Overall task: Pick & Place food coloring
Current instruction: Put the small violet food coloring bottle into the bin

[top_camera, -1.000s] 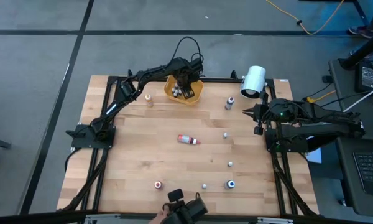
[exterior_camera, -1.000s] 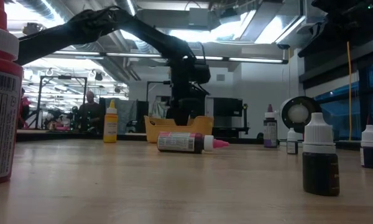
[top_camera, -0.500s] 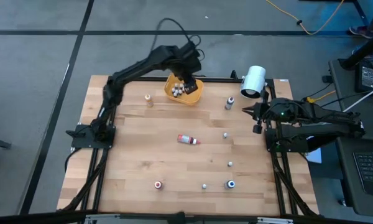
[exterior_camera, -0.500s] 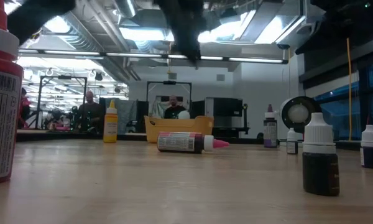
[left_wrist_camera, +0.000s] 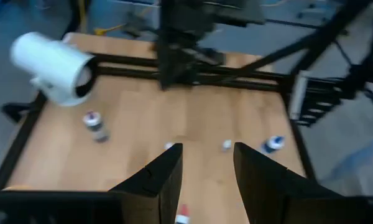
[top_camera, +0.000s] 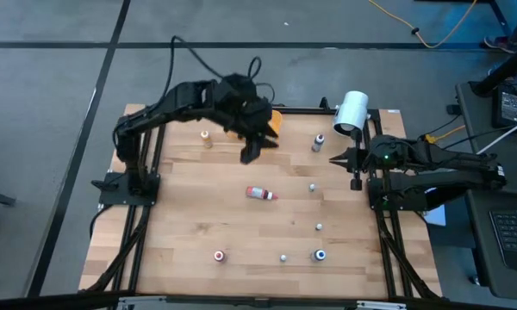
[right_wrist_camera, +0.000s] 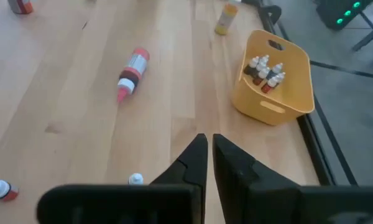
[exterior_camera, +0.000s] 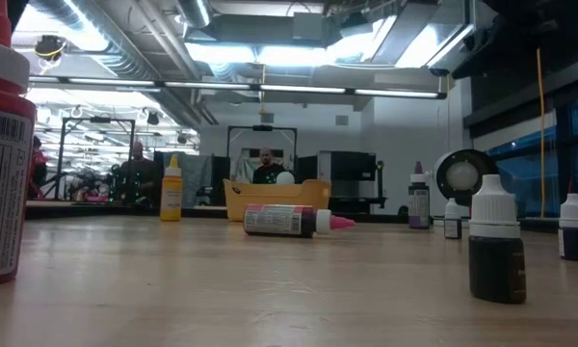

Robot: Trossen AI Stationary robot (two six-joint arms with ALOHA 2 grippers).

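Several tiny food coloring bottles stand inside the orange bowl at the table's far edge. My left gripper hangs open, high over the table just in front of the bowl, with nothing between its fingers. A pink-tipped bottle lies on its side at mid-table. More bottles stand upright on their bases: a yellow one, a purple-topped one, a blue-capped one and a red-capped one. My right gripper waits shut at the right edge.
A big white cylinder lies at the far right corner. Small white-capped bottles dot the right half. A black frame edges the table. People stand in the room beyond.
My left gripper has risen out of the orange bowl, swung toward the table's near side and tipped from pointing down to slanting forward. In the low view its arm has gone up out of the picture. The bottles on the table have stayed put.
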